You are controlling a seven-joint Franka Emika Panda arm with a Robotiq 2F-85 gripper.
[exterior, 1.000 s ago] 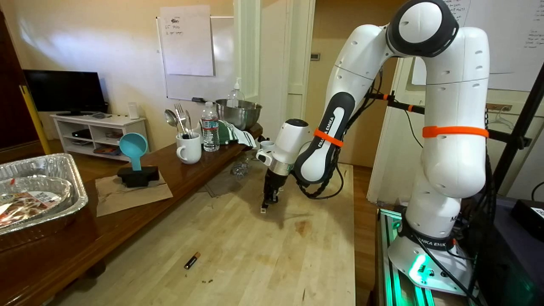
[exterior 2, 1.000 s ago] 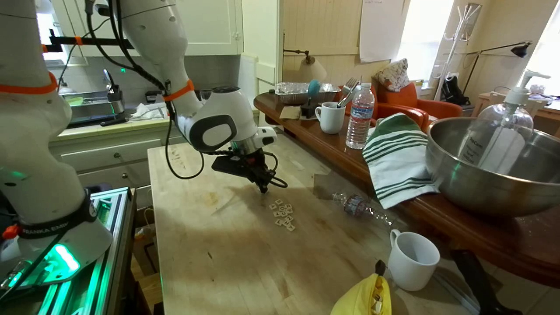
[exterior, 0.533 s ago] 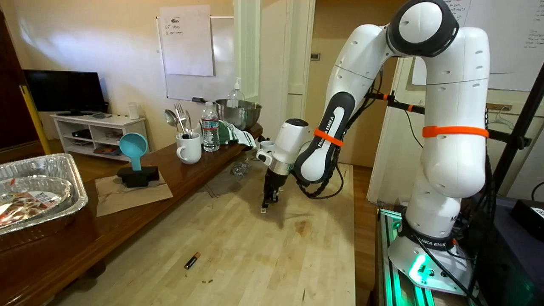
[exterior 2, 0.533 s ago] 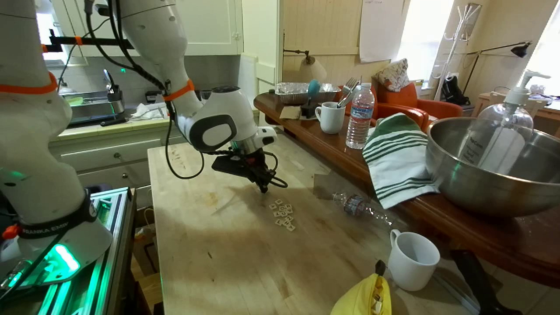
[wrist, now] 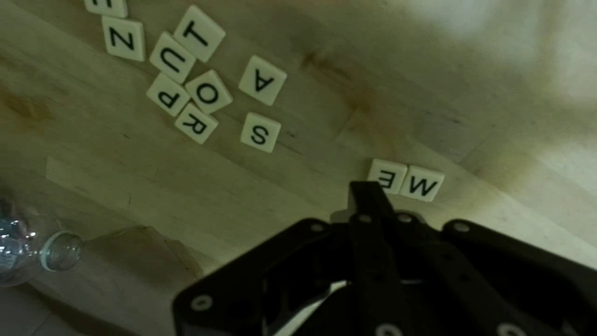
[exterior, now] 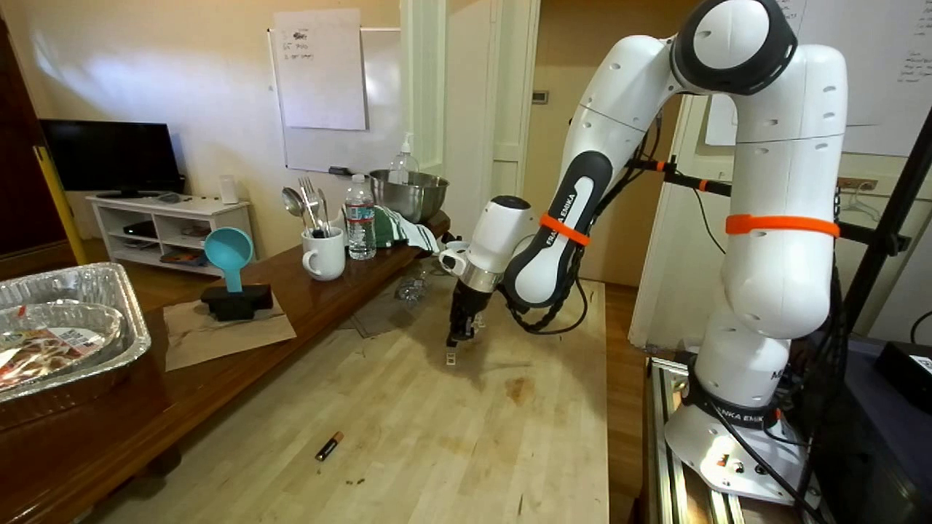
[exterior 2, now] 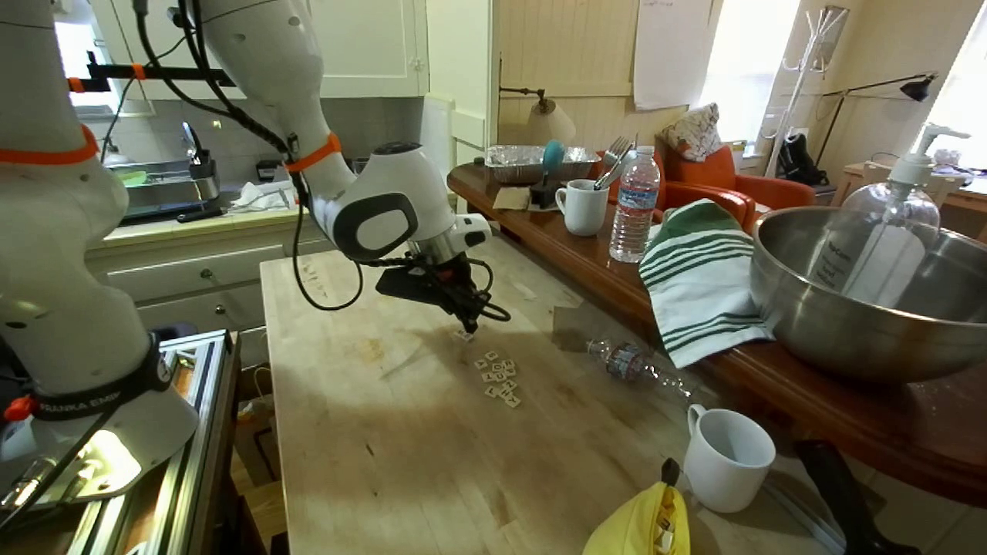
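Note:
My gripper (wrist: 371,189) is shut, with nothing seen between its fingertips, just above the wooden table. In the wrist view it covers part of a letter tile marked E (wrist: 387,173). Touching that tile's side is another tile (wrist: 422,183), marked W or M. Both exterior views show the gripper (exterior: 453,342) low over this pair, with the tiles (exterior 2: 463,336) partly behind the fingertips. A looser group of tiles lies apart, among them an S tile (wrist: 260,132), an A tile (wrist: 262,80) and an O tile (wrist: 208,91).
A clear plastic bottle (exterior 2: 628,362) lies on its side by the wooden ledge (exterior: 291,291). A white mug (exterior 2: 729,459) and a yellow pouch (exterior 2: 640,524) stand nearer that camera. A battery (exterior: 329,446) rests on the tabletop. A metal bowl (exterior 2: 802,308) sits on the ledge.
The gripper has risen a little, uncovering more of the tiles beneath it. The light at the arm's base has turned from green to yellowish white. The tile group has not moved.

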